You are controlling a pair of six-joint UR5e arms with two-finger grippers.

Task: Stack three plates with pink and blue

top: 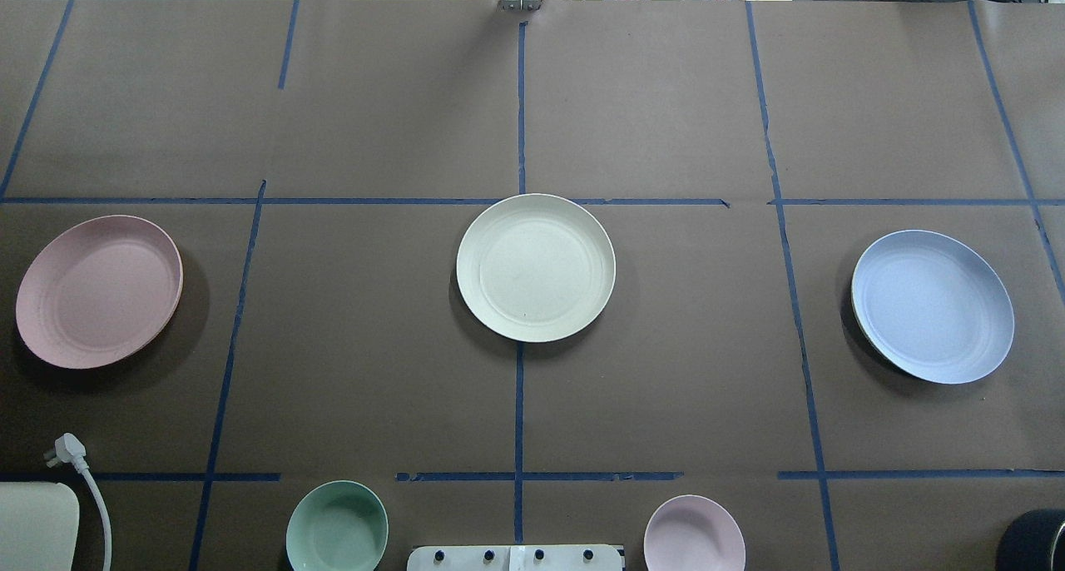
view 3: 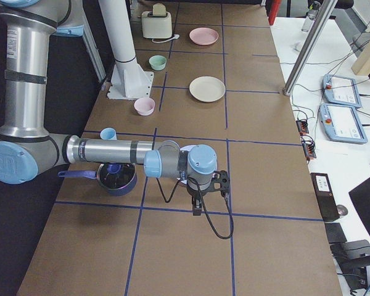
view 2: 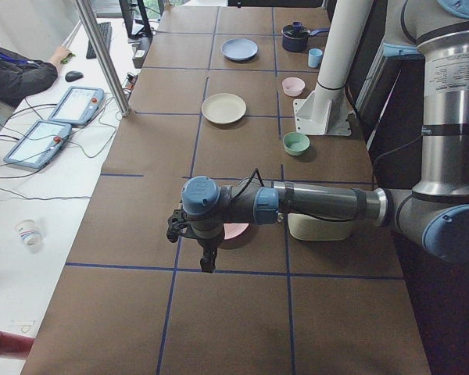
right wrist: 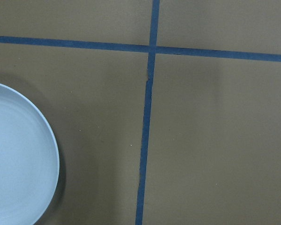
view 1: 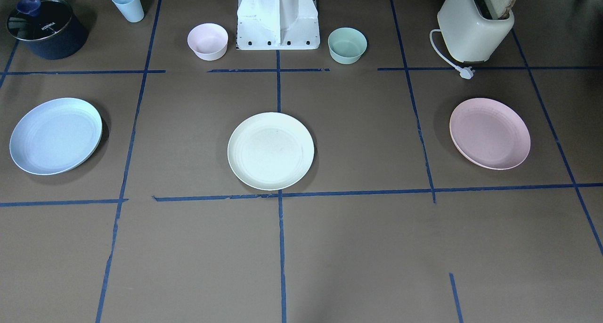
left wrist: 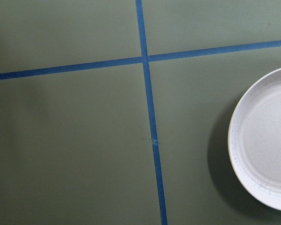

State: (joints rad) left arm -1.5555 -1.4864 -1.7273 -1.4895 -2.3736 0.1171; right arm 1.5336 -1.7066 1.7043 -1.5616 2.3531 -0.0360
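Note:
Three plates lie apart in a row on the brown table. The pale blue plate is on my right side, the cream-white plate in the middle, and the pale pink plate on my left. My left gripper hangs above the table beside the pink plate. My right gripper hangs beside the blue plate. Both grippers show only in the side views, so I cannot tell whether they are open or shut.
A pink bowl and a green bowl flank the robot base. A toaster with a loose plug stands behind the pink plate. A dark pot and a blue cup stand behind the blue plate.

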